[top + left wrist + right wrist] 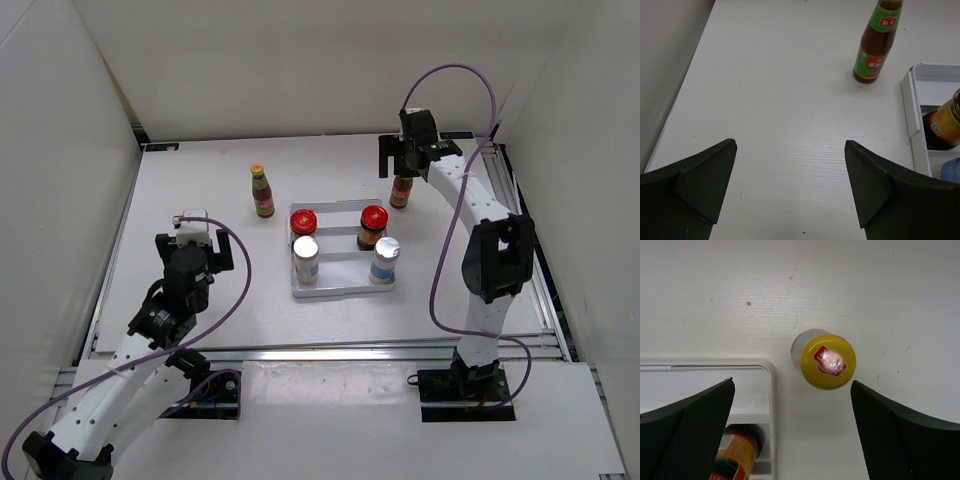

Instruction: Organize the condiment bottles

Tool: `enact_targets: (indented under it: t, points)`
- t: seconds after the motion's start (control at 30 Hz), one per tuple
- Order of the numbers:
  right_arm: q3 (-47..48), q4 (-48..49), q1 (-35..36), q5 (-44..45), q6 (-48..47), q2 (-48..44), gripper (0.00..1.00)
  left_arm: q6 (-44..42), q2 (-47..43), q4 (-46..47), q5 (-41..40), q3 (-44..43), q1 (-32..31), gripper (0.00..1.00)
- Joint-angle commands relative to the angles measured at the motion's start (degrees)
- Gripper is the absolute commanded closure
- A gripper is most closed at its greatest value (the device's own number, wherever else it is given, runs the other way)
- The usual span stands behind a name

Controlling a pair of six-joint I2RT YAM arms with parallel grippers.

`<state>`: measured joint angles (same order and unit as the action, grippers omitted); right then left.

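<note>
Right gripper (791, 385) is open, hovering over right sauce bottle (829, 362), which stands just outside the tray (771, 405) at its far-right corner. Left gripper (790, 145) is open at near left. Other sauce bottle (262, 191) stands left of tray. Risk: right bottle is off-centre between the fingers, so the descent may clip its cap and tip it. The tray-side finger may hit the rim.

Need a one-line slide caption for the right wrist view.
Open right gripper hovers above a yellow-capped sauce bottle standing just outside the corner of the white tray.
</note>
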<state>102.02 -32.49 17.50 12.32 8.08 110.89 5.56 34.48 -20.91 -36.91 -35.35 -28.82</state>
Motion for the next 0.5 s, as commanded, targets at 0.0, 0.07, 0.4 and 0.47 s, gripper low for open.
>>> enact_targets:
  t: [0.0,0.07,0.4,0.47]
  points:
    - [-2.96,10.33,-0.45,1.39,-1.57,0.81,0.0,0.77,-0.72,1.13,-0.62,-0.15,0.25,0.0]
    - [-2.96,11.65,-0.45,2.71,-2.1,2.39,0.0,0.77,-0.73,1.13,-0.62,-0.15,0.25,0.0]
    - [-2.88,16.5,-1.68,7.81,-3.42,6.79,0.02,0.77,-0.21,1.13,-0.1,-0.15,0.25,0.0]
    - [-1.56,15.09,-1.68,7.81,-3.42,7.5,0.16,0.77,-0.2,1.13,-0.1,-0.15,0.25,0.0]
